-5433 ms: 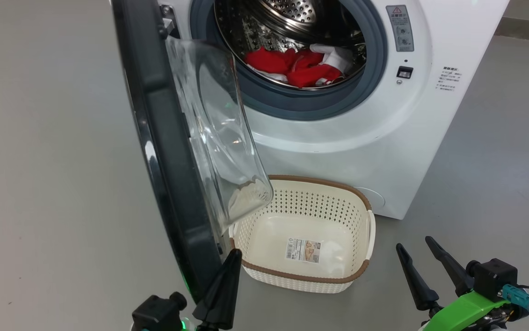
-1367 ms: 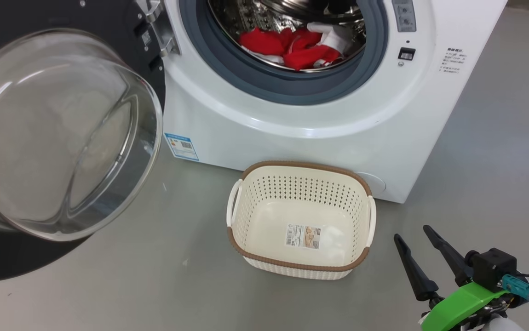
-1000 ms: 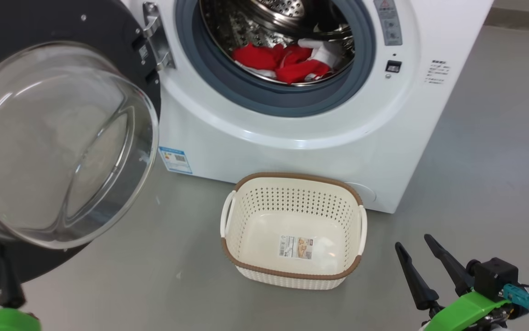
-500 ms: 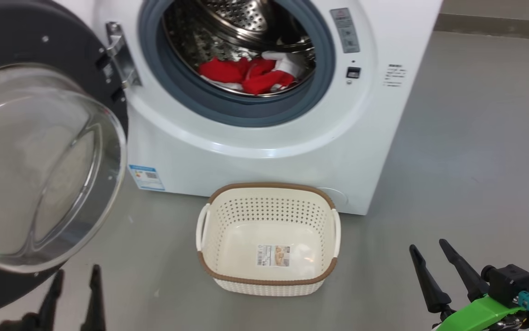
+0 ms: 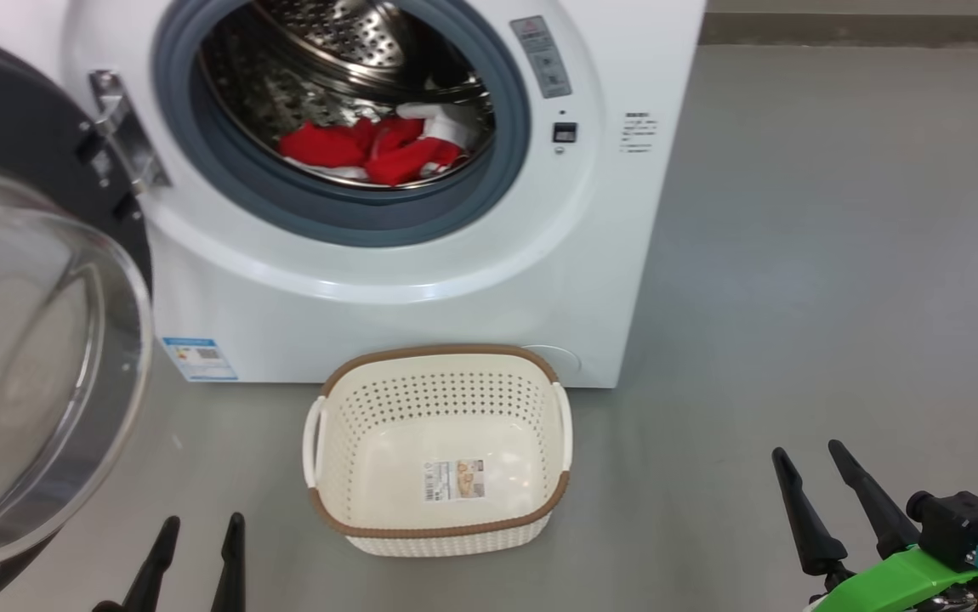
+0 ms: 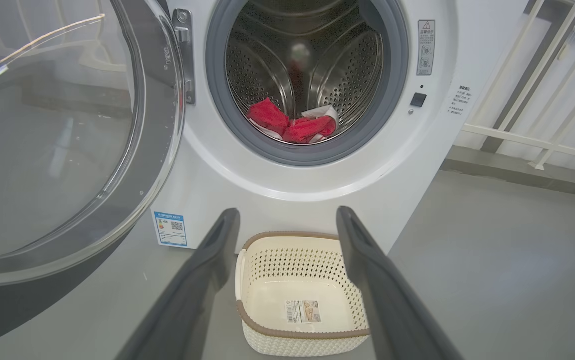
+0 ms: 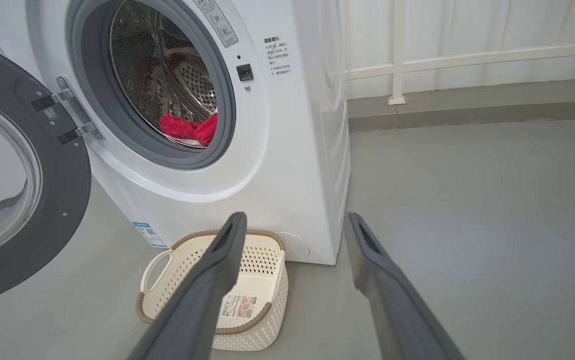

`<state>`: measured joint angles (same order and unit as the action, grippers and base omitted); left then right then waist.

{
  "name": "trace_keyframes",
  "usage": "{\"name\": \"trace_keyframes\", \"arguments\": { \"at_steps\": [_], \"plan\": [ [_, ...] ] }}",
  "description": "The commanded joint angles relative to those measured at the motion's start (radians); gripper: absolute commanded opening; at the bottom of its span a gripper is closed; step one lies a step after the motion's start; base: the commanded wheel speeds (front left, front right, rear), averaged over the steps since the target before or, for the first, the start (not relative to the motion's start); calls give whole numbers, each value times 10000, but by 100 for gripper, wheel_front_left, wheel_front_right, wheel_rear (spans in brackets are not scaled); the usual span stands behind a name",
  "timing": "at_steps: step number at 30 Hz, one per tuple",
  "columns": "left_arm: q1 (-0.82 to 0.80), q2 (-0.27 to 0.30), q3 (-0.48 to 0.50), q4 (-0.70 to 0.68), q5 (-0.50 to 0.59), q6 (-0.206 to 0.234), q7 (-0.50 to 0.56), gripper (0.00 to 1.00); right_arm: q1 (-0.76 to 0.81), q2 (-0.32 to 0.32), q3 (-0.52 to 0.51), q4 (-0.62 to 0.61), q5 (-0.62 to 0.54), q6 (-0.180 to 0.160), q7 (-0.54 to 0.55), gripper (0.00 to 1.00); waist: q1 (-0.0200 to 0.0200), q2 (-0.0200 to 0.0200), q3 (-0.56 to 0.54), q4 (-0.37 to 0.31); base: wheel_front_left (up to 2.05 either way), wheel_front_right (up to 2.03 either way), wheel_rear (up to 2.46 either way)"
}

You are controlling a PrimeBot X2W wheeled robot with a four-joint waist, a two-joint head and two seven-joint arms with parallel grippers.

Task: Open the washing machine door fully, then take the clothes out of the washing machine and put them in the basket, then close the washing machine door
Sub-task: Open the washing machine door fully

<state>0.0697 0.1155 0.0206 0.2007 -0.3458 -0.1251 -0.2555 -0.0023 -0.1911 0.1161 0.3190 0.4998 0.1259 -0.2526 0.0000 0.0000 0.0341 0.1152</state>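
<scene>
The washing machine door (image 5: 30,374) is now swung wide; my left gripper (image 5: 204,520) is back from it — like my right gripper (image 5: 808,449), spread and empty. Next, I think, the clothes (image 5: 370,149).

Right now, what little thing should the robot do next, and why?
Probably lift the left tool toward the red clothes in the drum. The washing machine door stands wide open, the basket is empty apart from its sticker, and that tool is open with nothing in it, so reaching for the clothes seems next.
</scene>
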Motion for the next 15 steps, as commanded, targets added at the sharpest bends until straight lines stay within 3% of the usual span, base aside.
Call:
{"name": "trace_keyframes", "arguments": {
  "at_steps": [1,15],
  "plan": [
    [-93,191,285,-347,-133,-55,-63,100,-12,-141,120,-286,22,48,-92,100,0,0,11,-265,0,0,0],
    [136,230,-77,-894,-163,-55,-63,100,203,-147,-254,-385,-27,48,-92,100,0,0,-105,-857,0,0,0]
  ]
}}
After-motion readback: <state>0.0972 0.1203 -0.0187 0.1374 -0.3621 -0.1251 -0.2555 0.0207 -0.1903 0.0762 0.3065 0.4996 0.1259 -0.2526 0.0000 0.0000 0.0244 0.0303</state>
